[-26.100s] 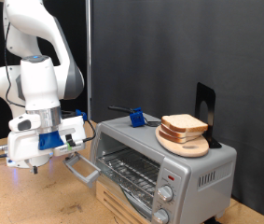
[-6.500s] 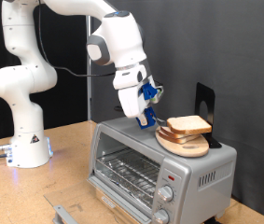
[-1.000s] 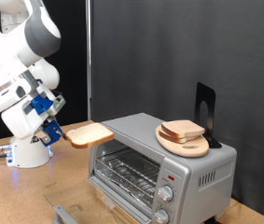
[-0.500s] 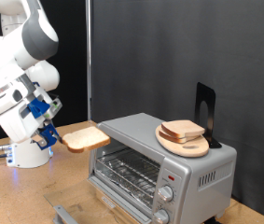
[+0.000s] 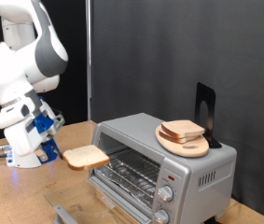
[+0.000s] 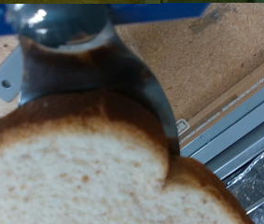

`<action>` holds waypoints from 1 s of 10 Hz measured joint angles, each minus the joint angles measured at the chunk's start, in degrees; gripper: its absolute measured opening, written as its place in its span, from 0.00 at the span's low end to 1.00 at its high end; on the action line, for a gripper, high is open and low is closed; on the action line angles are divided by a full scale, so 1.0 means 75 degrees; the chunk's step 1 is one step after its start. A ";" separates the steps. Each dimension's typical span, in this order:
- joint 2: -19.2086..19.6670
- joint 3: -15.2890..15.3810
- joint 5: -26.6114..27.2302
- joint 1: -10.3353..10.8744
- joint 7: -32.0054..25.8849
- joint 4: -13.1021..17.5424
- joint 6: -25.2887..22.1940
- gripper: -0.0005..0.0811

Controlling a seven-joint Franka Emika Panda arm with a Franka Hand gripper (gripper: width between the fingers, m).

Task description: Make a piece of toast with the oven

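My gripper [image 5: 61, 150] is shut on the blue handle of a spatula that carries the piece of toast [image 5: 87, 157], a pale slice with a brown crust. I hold it level in the air, just off the exterior view's left of the oven [image 5: 164, 161] and at the height of its mouth. The silver oven's door is dropped open, and its wire rack [image 5: 132, 171] shows bare. In the wrist view the toast [image 6: 94, 168] fills the lower frame beneath the dark metal of the spatula, with the oven's edge [image 6: 243, 121] close beyond it.
Two more slices of bread [image 5: 184, 128] lie stacked on a round wooden board [image 5: 182, 143] on top of the oven. A black stand [image 5: 204, 107] rises behind the board. The open door's handle [image 5: 64, 211] juts out low in front. The robot's base [image 5: 24, 149] stands on the wooden table.
The gripper has moved up a little from beside the oven door's handle. It was empty then and now holds the spatula with the toast on it.
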 joint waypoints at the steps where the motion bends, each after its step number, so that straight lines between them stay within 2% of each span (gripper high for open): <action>1: 0.0060 0.0107 0.0001 0.0037 0.0000 -0.0077 0.0155 0.45; 6: 0.0164 0.0617 0.0309 0.0362 0.0034 -0.0456 0.0803 0.45; 10: 0.0164 0.1127 0.0340 0.0567 0.0468 -0.0646 0.1183 0.45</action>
